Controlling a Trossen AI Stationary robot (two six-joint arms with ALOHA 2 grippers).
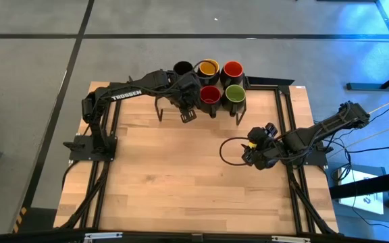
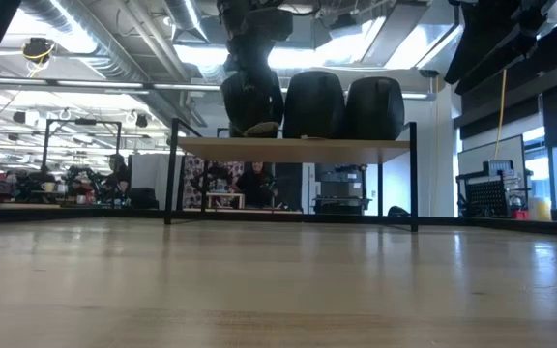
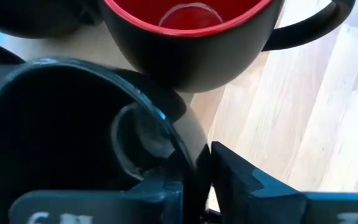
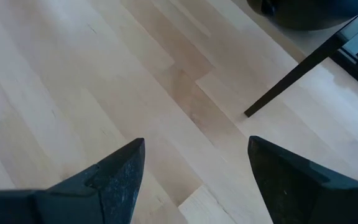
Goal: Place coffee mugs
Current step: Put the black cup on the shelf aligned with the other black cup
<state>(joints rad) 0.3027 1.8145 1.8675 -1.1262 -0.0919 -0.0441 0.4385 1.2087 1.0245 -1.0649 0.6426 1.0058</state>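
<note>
The left gripper (image 3: 194,177) pinches the wall of a black ceramic mug with a black inside (image 3: 61,143), one finger inside the rim and one outside, holding it just beside a black mug with a red inside (image 3: 185,37) on the small raised wooden shelf (image 2: 298,146) at the table's far edge. From above, four more handled mugs show there: another black-lined one (image 1: 183,68), a yellow-orange one (image 1: 209,67), a second red one (image 1: 232,69) and a green one (image 1: 234,93). The step in hand looks like seating the sixth mug; next the fingers must part and lift clear without nudging its neighbours. The left arm stretches across the back of the butcher-block table (image 1: 181,175). The right gripper (image 4: 194,177), fingers spread, waits high over bare wood.
</note>
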